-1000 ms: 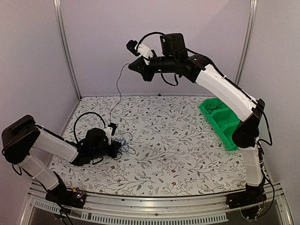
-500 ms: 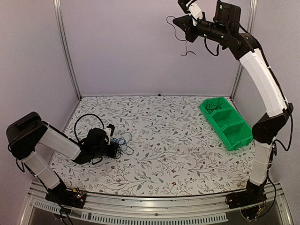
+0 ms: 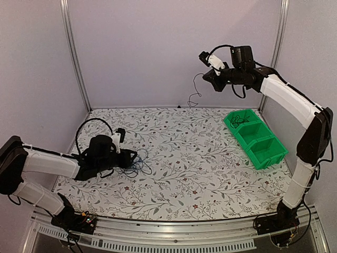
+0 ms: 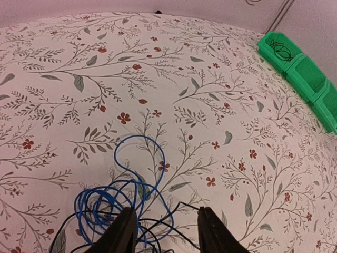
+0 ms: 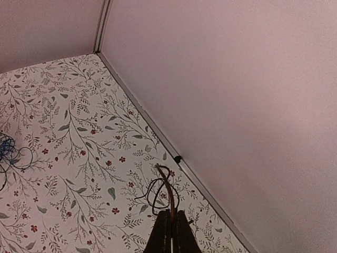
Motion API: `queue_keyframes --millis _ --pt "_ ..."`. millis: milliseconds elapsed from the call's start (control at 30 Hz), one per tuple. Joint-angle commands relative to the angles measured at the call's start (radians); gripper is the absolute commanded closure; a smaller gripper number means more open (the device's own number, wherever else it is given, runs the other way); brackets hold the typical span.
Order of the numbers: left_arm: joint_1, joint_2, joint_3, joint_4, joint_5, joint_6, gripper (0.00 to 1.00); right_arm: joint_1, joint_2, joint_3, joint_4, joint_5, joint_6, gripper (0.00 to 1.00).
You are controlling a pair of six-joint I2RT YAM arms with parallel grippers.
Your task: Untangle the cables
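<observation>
A small tangle of cables (image 3: 138,161) lies on the flowered table at the left: a coiled blue cable (image 4: 102,200) with thin black cables (image 4: 174,203) crossing it. My left gripper (image 3: 126,158) hangs low above the tangle, open (image 4: 166,232), and black strands lie on the cloth between its fingers (image 4: 124,232). High at the back right, my right gripper (image 3: 206,78) is shut (image 5: 169,217) on one thin black cable (image 5: 167,191). That cable hangs free in a curl (image 3: 196,94), apart from the tangle (image 5: 8,153).
A green three-compartment bin (image 3: 263,153) stands at the right edge; its far compartment holds a coiled black cable (image 3: 239,120). The left wrist view shows the bin (image 4: 310,79) too. Walls close the table at the back and sides.
My right arm pulled its black cable up out of the tangle and has now come down lower at the back right. My left gripper opened and rose slightly, clear of the table.
</observation>
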Motion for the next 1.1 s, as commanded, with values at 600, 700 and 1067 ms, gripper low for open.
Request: queue_keyframes --millis 600,700,1067 --pt "-0.011 -0.106 0.011 -0.107 -0.049 0.025 0.59 -0.401 0.027 -0.272 0.233 -0.032 0.077 1.00" --pt "-0.011 -0.102 0.007 -0.107 -0.057 0.024 0.58 -0.418 0.033 -0.284 0.232 -0.026 0.080 1.00" --pt "-0.010 -0.083 0.006 -0.106 -0.062 0.013 0.58 -0.425 0.155 -0.236 0.088 0.043 0.054 1.00"
